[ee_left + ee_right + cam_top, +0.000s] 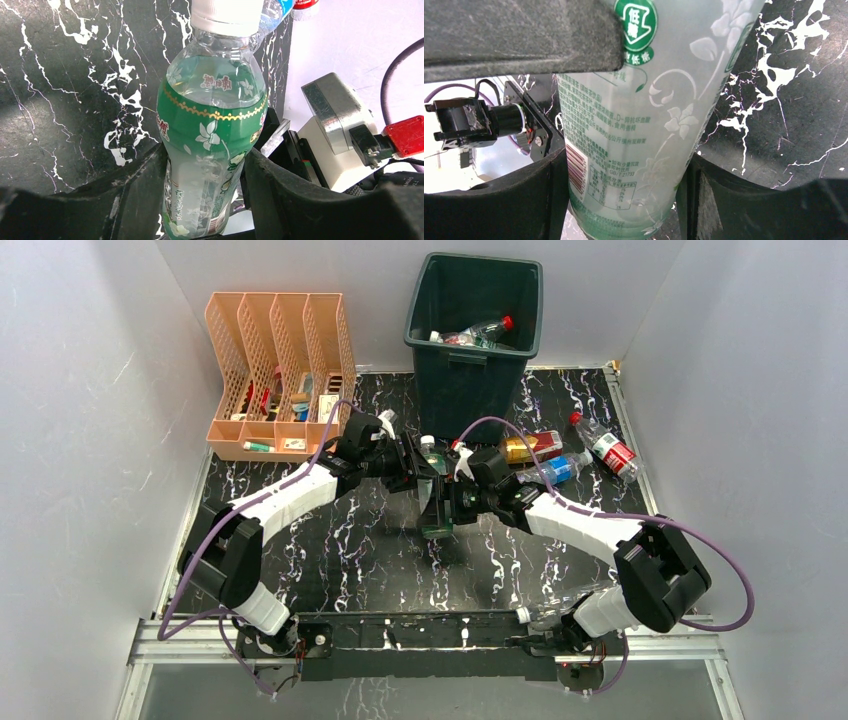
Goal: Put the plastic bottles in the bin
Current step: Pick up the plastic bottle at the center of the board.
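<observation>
Two grippers on one bottle (pixel 212 115) mid-table, just in front of the bin (pixel 475 380): left gripper (pixel 205 170) opening at its green label, right gripper (pixel 624 180) squeezing the lower body

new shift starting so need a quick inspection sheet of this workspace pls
surface: black marbled table, no spills seen
job's things: green bottle held at mid-table; bin at far edge, bottles in it; three bottles lying right of bin; one bottle by right base
clutter: peach organizer far left, small items in it
end effectors: left end effector opening around green bottle; right end effector shut on it
cables: purple cables loop loose off both arms
surroundings: white walls on three sides
</observation>
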